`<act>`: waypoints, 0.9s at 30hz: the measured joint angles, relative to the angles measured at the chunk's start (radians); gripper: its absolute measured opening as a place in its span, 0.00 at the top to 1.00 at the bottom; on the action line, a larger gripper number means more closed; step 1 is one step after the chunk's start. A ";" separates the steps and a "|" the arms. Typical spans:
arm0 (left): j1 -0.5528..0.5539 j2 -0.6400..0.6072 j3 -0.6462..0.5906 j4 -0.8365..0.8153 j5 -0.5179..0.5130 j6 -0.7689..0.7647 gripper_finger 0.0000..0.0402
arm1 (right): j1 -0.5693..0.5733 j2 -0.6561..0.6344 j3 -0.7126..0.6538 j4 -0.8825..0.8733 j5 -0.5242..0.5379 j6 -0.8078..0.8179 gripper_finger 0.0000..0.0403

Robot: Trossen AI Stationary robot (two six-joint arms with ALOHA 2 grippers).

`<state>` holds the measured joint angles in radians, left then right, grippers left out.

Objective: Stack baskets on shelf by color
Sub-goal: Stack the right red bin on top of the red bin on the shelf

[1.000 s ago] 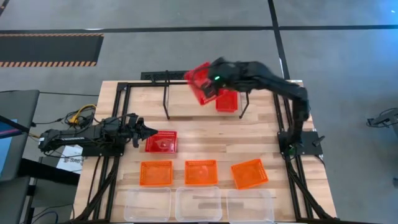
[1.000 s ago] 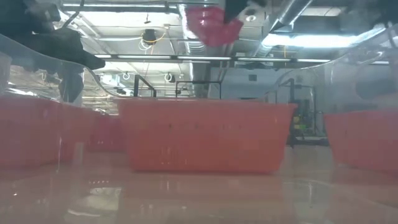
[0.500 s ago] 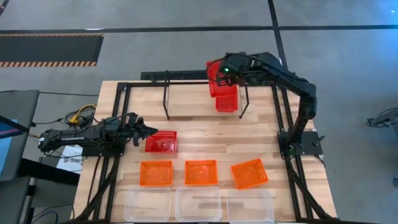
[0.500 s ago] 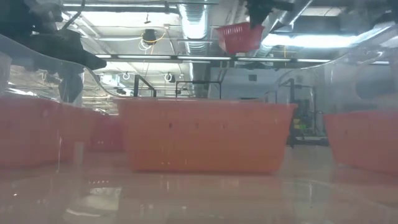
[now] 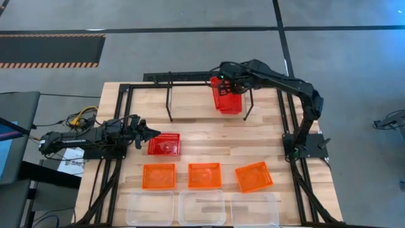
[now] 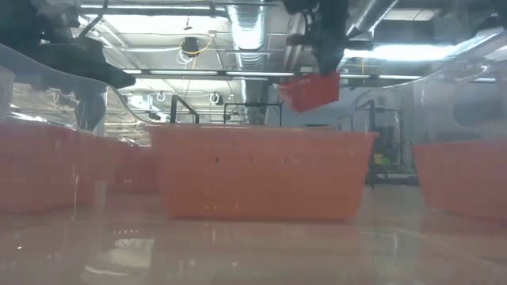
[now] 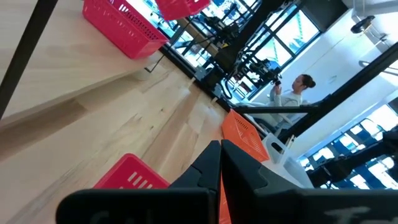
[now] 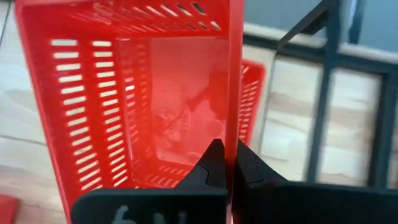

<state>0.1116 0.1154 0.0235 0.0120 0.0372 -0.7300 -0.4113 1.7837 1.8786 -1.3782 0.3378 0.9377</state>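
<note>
**Red basket held over the shelf's right end**

The held red basket (image 5: 226,96) hangs at upper centre of the high view, tilted, above another red basket (image 5: 233,106) on the shelf (image 5: 169,101). Its long axis runs up the frame in the right wrist view, its open mouth facing the camera. The right gripper (image 8: 225,163) pinches its rim. The left gripper (image 5: 152,133), fingers together, sits at left beside a third red basket (image 5: 164,144).

Right arm (image 6: 321,32) is hanging from above, carrying a tilted red basket (image 6: 310,91). Orange basket (image 6: 257,172) is sitting close on the counter (image 6: 253,253).
</note>
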 joint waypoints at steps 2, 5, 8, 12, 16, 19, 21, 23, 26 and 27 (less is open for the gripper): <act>0.000 0.000 0.000 0.000 0.000 0.000 1.00 | -0.015 -0.011 -0.051 0.057 -0.017 -0.003 0.99; 0.000 0.000 0.000 0.000 0.000 0.000 1.00 | -0.041 -0.044 -0.134 0.129 -0.032 -0.019 0.99; 0.000 0.000 0.000 0.000 0.000 0.000 1.00 | -0.073 -0.095 -0.216 0.187 -0.048 -0.018 0.99; 0.000 0.000 0.000 0.000 -0.007 0.000 1.00 | -0.101 -0.168 -0.328 0.305 -0.060 -0.002 0.99; 0.000 0.000 0.000 -0.002 -0.023 0.000 1.00 | -0.116 -0.215 -0.446 0.458 -0.088 0.005 0.99; 0.000 0.000 0.000 -0.002 -0.023 0.000 1.00 | -0.119 -0.223 -0.513 0.499 -0.110 0.017 0.99; 0.000 0.000 0.000 -0.002 -0.023 0.000 1.00 | -0.121 -0.226 -0.542 0.495 -0.121 0.028 0.99; 0.000 0.000 0.000 -0.002 -0.023 0.000 1.00 | -0.123 -0.227 -0.565 0.501 -0.123 0.031 0.99; 0.000 0.000 0.000 -0.002 -0.023 0.000 1.00 | -0.134 -0.227 -0.586 0.498 -0.132 0.031 0.99; 0.000 0.000 0.000 -0.002 -0.023 0.000 1.00 | -0.136 -0.227 -0.591 0.500 -0.132 0.031 0.99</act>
<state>0.1117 0.1154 0.0235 0.0097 0.0143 -0.7300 -0.5470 1.5566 1.2880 -0.8781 0.2055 0.9684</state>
